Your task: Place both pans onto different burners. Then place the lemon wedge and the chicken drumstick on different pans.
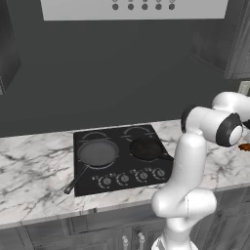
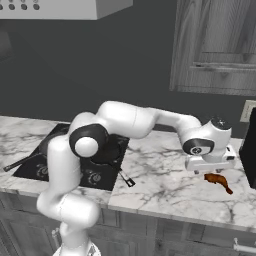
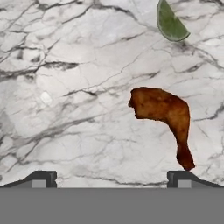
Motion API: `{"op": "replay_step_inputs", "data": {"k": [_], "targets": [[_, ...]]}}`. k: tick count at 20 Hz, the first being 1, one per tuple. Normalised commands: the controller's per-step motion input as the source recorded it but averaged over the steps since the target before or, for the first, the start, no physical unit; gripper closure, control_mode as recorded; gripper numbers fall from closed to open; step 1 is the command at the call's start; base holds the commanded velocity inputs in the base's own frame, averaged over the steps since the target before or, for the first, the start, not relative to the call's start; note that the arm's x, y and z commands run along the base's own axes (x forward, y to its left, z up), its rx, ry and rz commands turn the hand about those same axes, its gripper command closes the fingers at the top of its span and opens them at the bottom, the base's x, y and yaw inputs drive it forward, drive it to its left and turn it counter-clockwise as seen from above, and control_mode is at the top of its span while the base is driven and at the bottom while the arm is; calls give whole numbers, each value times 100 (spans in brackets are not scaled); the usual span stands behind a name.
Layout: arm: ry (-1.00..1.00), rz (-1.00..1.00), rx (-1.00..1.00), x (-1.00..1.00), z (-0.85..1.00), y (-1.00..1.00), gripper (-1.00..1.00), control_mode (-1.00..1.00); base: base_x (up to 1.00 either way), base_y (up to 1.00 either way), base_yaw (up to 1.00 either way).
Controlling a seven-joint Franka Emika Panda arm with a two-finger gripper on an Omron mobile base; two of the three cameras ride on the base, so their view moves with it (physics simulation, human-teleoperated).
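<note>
On the black cooktop [image 1: 122, 158] you already have both pans seated: the wide grey pan [image 1: 98, 153] on a front ring, the small black pan [image 1: 146, 148] on the ring beside it. Neither holds food yet. Well off toward the table's [image 2: 165, 186] right end, the chicken drumstick [image 3: 164, 118] lies on bare marble with the lemon wedge [image 3: 170, 22] near it. Your end effector [image 2: 212, 169] hangs over the drumstick, fingers spread wide and apparently empty, so both food placements remain.
</note>
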Motion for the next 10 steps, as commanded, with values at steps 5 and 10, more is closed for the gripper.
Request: {"op": "replay_step_inputs", "data": {"k": [5, 10], "targets": [[0, 4, 0, 0, -7, -16, -100, -100, 0, 0, 0], [1, 7, 0, 1, -20, -3, -100, -100, 0, 0, 0]]}}
